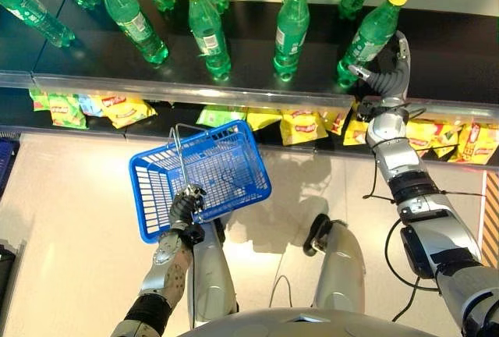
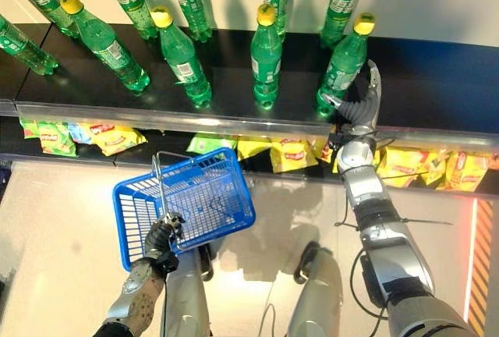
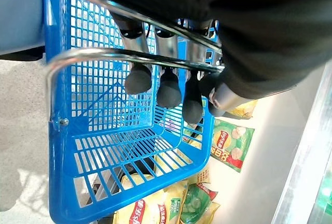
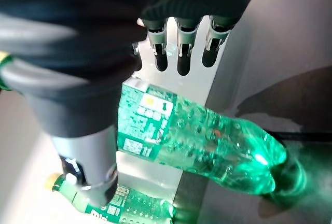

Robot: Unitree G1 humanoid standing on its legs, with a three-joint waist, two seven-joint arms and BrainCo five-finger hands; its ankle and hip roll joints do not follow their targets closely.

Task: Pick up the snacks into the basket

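1. Left eye view: the left hand point(image 1: 185, 206) is clamping the wire handle point(image 1: 184, 150) of the blue basket point(image 1: 199, 175), carrying it mouth-up below the snack bags point(image 1: 302, 126) on the lower shelf, likely so a bottle can be dropped in

2. Right eye view: the right hand point(image 2: 360, 109) is reaching with fingers spread and holding nothing, beside a green bottle point(image 2: 341, 64) on the upper shelf point(image 2: 437, 79), at 12 o'clock of the snacks

3. Left wrist view: fingers point(image 3: 168, 85) are curling round the handle; the basket looks empty

4. Right wrist view: straight fingers point(image 4: 179, 53) are hovering apart from the bottle
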